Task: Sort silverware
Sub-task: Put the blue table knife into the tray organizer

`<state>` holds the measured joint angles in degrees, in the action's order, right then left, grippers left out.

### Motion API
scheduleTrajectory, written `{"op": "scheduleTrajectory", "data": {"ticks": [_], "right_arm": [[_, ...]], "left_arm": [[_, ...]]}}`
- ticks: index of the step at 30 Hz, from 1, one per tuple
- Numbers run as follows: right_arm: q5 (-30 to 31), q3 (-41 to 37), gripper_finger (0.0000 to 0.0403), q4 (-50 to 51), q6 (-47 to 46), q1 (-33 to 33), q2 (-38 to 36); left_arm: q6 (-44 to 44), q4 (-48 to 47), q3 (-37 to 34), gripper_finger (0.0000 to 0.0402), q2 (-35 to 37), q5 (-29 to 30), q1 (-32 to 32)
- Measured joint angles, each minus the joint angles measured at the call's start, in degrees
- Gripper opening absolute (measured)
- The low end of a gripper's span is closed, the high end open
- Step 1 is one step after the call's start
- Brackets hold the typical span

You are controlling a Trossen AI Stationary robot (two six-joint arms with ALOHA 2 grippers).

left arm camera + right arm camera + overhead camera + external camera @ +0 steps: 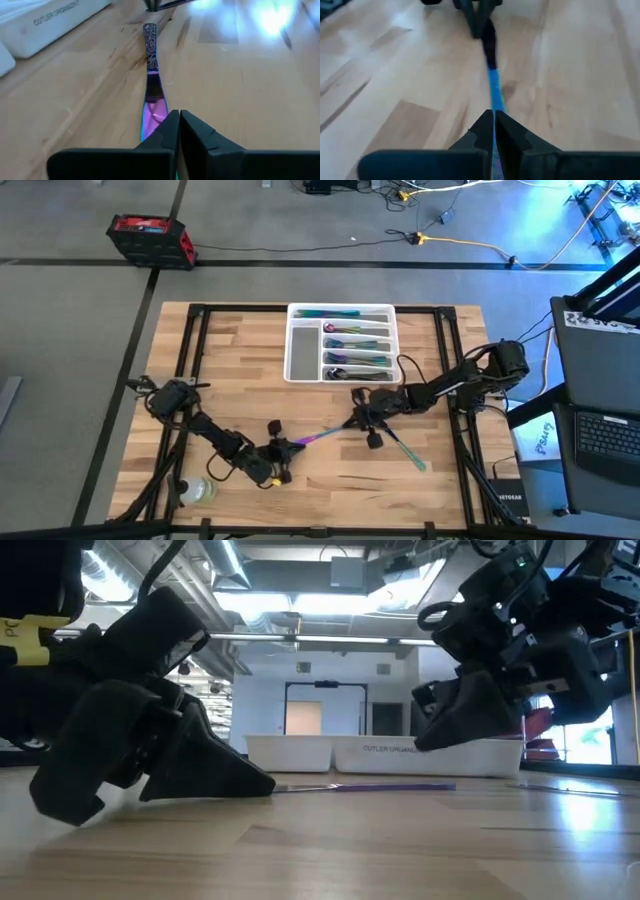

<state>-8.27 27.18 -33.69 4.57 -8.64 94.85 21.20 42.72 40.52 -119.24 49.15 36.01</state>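
One piece of the silverware (322, 434), pink and purple with an ornate handle (150, 40), lies flat on the wooden table between my two grippers. My left gripper (179, 117) is shut and low at its broad pink end (152, 112). My right gripper (493, 115) is shut and stands over the handle end. In the low view the right gripper (418, 745) hangs clear above the piece (370, 786). A second, teal piece (405, 450) lies on the table to the right. More silverware lies in the white tray (292, 345). My left gripper comes slanting down from the table's left, its fingers along the piece. Its shut fingertips (268, 784) are down on the table at the piece's broad end. That end (150, 120) runs under one finger, not between the two. Whether the finger presses on it, I cannot tell.
The tray stands at the table's far middle, its leftmost compartment bare. A clear bottle (198, 490) lies at the near left corner beside the left arm. Bare wood lies near the front edge between the arms.
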Motion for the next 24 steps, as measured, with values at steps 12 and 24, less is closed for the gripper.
{"op": "scheduleTrajectory", "data": {"ticks": [12,24], "right_arm": [[4.5,0.0,0.0089,-5.5,0.1,0.0,0.0],[3.8,0.0,0.0151,-9.5,1.2,0.0,1.6]], "left_arm": [[-0.8,15.1,-9.9,0.0000,0.0,-5.8,0.2],[-4.7,30.9,-16.4,0.0000,-0.4,-8.3,-0.7]]}}
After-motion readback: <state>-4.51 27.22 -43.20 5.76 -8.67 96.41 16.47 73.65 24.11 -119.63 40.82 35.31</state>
